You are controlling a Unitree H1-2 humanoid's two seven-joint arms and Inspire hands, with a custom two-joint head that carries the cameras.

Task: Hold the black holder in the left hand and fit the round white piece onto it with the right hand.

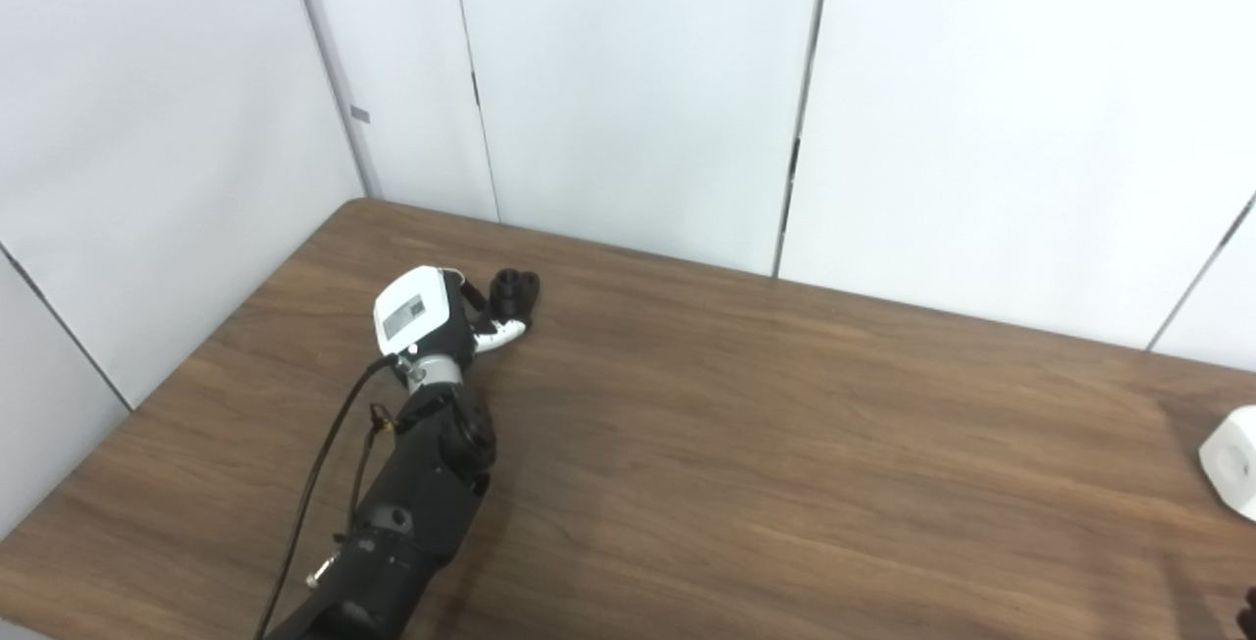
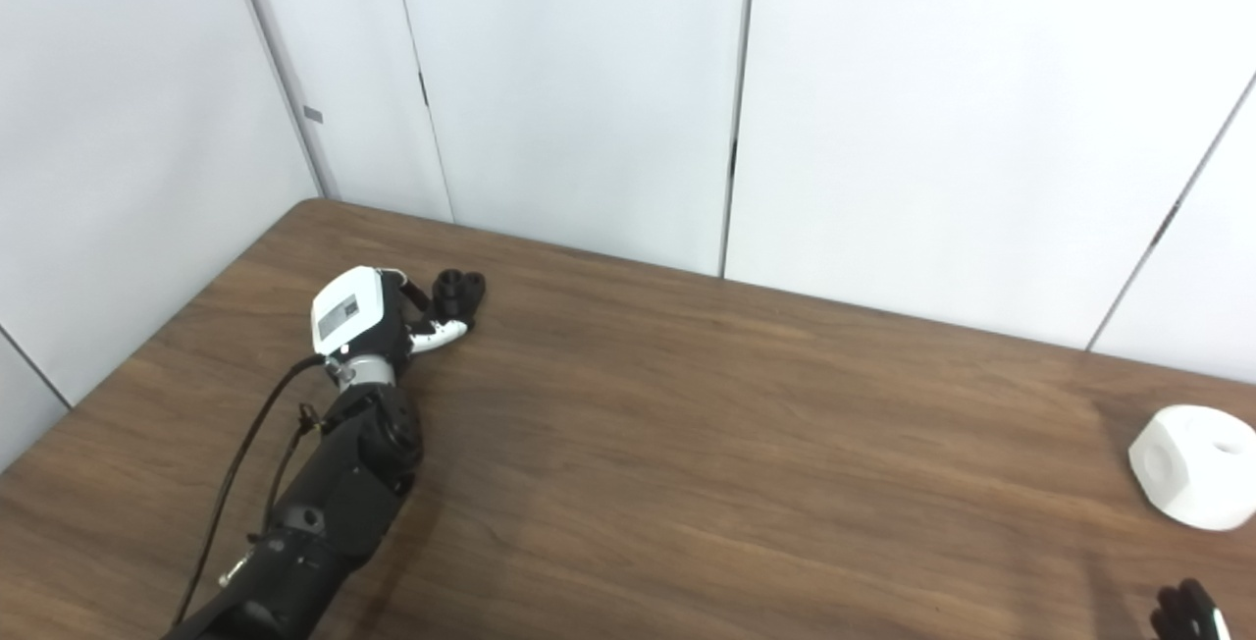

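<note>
Two parts sit far apart: the black holder [image 1: 514, 293] near the table's [image 1: 746, 424] far left corner and the round white piece [image 2: 1195, 465] at the right edge. Reaching from behind, the left hand [image 1: 432, 318] could nudge the small holder farther off or tip it if the fingers close off-centre. Its thumb [image 1: 498, 333] lies just beside the holder, fingers curled around that spot, but whether they actually clamp it I cannot tell. Only the right hand's [image 2: 1187, 611] dark fingertips show at the bottom corner, near the white piece; its state is unclear.
</note>
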